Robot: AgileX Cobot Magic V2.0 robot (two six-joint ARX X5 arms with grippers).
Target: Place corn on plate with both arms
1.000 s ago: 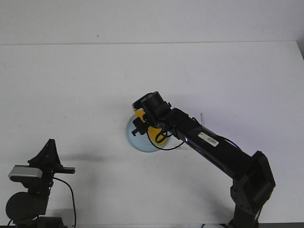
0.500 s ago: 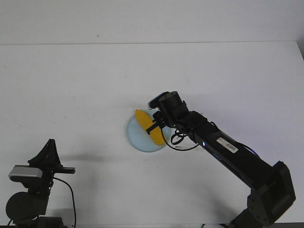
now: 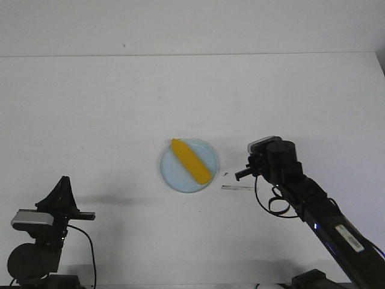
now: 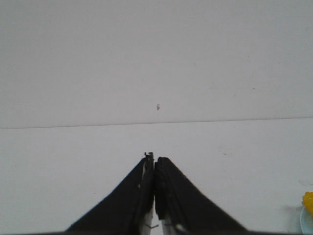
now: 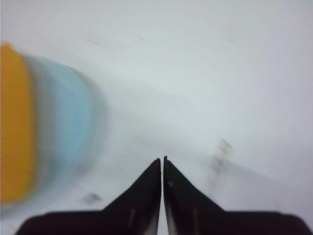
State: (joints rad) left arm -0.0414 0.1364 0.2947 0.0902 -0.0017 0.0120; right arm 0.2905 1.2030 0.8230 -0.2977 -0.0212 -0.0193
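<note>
The yellow corn (image 3: 190, 161) lies diagonally on the pale blue plate (image 3: 208, 152) at the table's middle. My right gripper (image 3: 242, 175) is shut and empty, just right of the plate and apart from it. In the right wrist view the corn (image 5: 14, 127) and the plate (image 5: 68, 117) show blurred, off to one side of the shut gripper (image 5: 162, 159). My left gripper (image 3: 62, 180) rests at the front left, far from the plate, shut and empty; it shows shut in the left wrist view (image 4: 154, 158). A sliver of the corn (image 4: 308, 201) shows at that view's edge.
A thin pale strip (image 3: 238, 187) lies on the white table (image 3: 120, 102) just right of the plate, under my right arm. The table's far edge meets a white wall.
My right gripper let go of the corn on the plate, drew back to the right and front, and is now shut beside the plate. The left arm has not moved.
</note>
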